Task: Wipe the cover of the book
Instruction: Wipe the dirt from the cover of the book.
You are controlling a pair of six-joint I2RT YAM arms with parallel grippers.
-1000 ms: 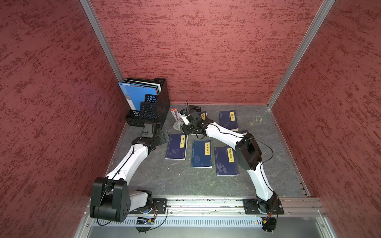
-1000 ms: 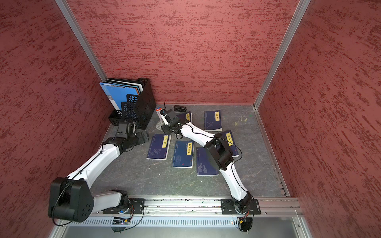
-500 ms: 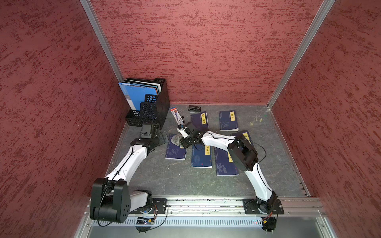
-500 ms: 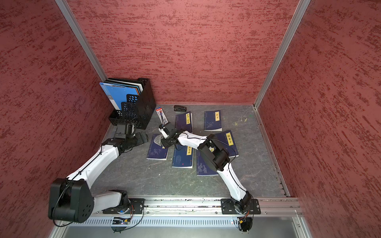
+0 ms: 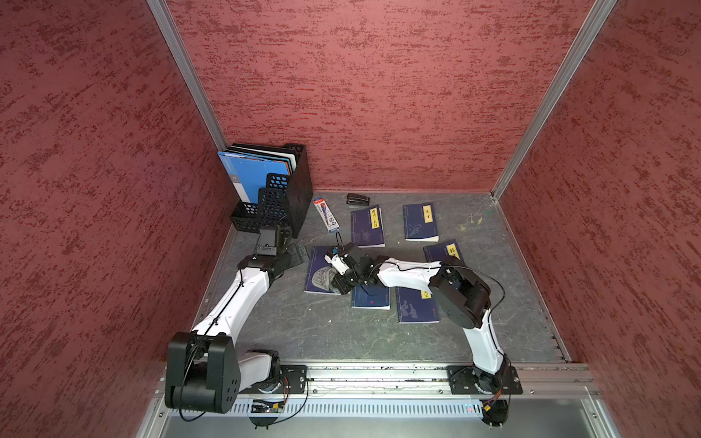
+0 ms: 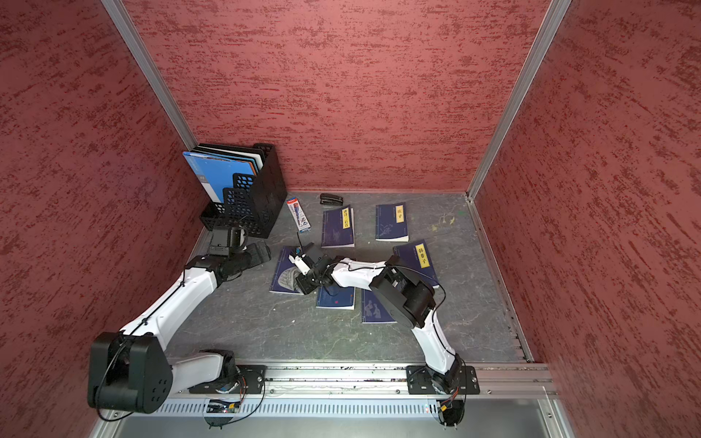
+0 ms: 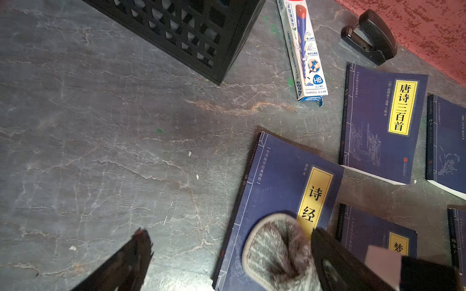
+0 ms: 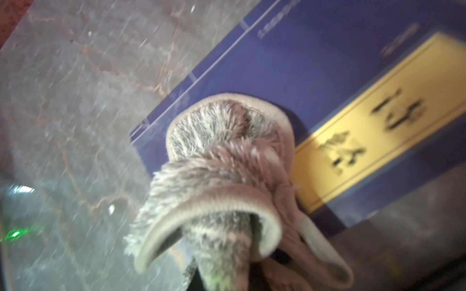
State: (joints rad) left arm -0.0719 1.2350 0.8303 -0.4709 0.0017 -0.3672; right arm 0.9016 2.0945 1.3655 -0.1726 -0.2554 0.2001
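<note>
So, biggest thing first: a grey marbled tabletop boxed in by red textured walls. A black mesh plastic file rack stuffed with blue folders stands in the back left corner.

The one that matters is the navy book with the yellow title strip. It lies flat, leftmost of the near row and close to the rack, with five other navy paperbacks spread out to its right and behind it.

Left gripper hangs just beside that book's far left corner, claw spread wide with nothing in it. Right gripper is over the book, clenched tight on a fluffy grey microfibre cloth. The cloth sits bunched on the cover, right up against the yellow strip.

Further back there's a white-and-blue cardboard pencil box, then a small black stapler by the wall.
</note>
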